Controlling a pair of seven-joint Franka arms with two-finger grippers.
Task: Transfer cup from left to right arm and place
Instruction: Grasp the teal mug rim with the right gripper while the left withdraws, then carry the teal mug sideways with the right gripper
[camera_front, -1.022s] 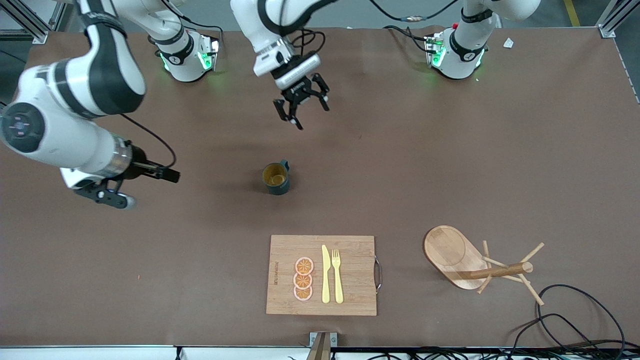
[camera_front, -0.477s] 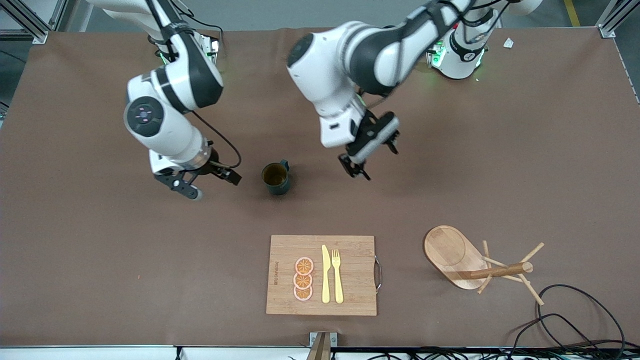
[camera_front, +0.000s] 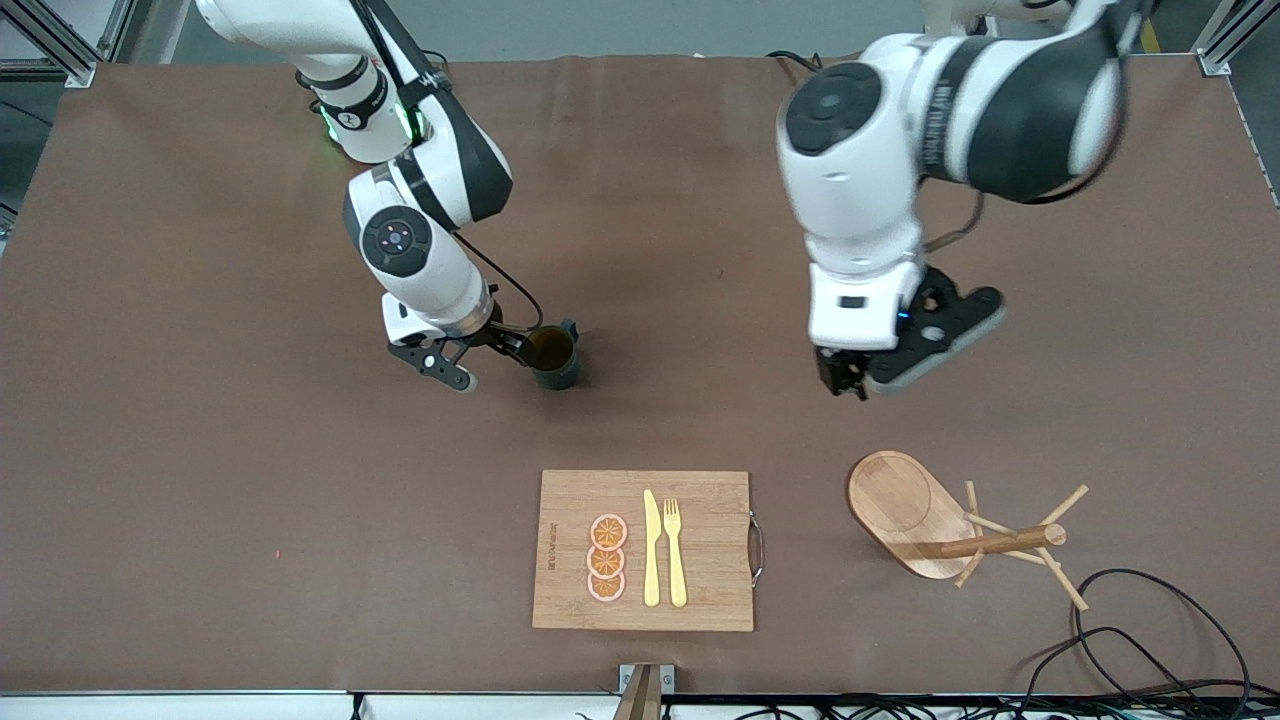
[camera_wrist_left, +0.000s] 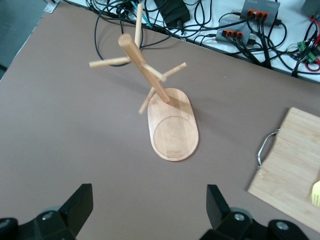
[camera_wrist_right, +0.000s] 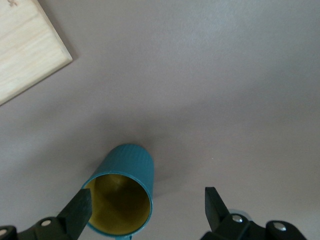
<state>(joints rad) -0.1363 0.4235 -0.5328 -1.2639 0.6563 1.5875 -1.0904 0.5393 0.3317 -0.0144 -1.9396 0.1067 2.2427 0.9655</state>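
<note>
The cup (camera_front: 553, 358) stood upright on the table (camera_front: 200, 480), farther from the front camera than the cutting board (camera_front: 643, 550) and roughly level with that board's end toward the right arm. The right gripper (camera_wrist_right: 145, 212) was still coming down toward the cup, its fingers spread wide, with one finger (camera_wrist_right: 75, 212) above the rim and the other well apart from the cup. The cup lay off-centre below the gap, so an uneven closing could be expected to push it sideways or tip it before a hold was made. The handle (camera_front: 569, 327) could also be struck if the approach was turned. The left gripper (camera_wrist_left: 150, 210) was held open in the air over bare table, between the cup and the wooden mug tree (camera_front: 950, 525). A sideways drift there would not knock the pegs (camera_wrist_left: 137, 55). Nothing was held by either gripper, so the handover was judged not yet begun.
</note>
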